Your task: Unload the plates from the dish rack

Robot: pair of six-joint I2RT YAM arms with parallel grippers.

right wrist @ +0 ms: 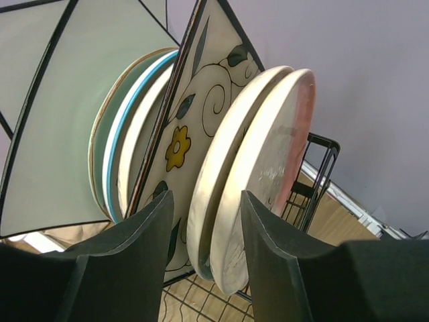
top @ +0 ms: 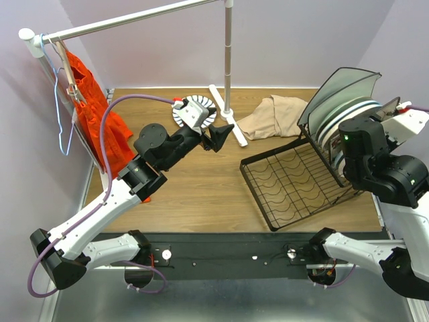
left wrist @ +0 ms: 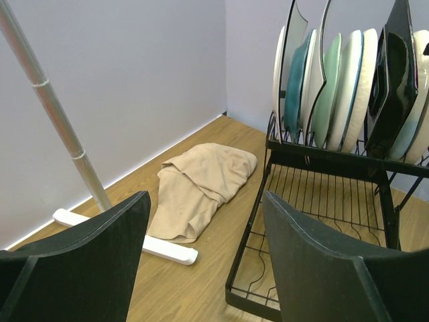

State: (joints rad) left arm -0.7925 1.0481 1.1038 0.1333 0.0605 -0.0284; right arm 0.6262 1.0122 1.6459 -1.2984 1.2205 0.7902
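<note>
Since the right gripper stands half-parted with the lower rims of two round plates between its fingers, the first care is to take one plate, not both. The plates stand on edge in the upright slots of the dish rack, at about 2 o'clock on the table in the top view.

In the right wrist view the pink-rimmed plate leans close against the cream plate. A sliver of the floral plate shows between the cream one and the finger at 9 o'clock, so by my judgement nothing is clamped yet.

A good grip would shift toward 3 o'clock in that view, slip one finger between the two round plates and close on the pink-rimmed one alone. The lift should then go straight up along the slot, toward 12 o'clock, before any swing away. A sideways pull would likely rake the neighbours or tip the tall square plates.

The left gripper hangs wide open and empty over mid-table, at about 10 o'clock from the rack and well apart from it. It is best kept out of the lift path.
</note>
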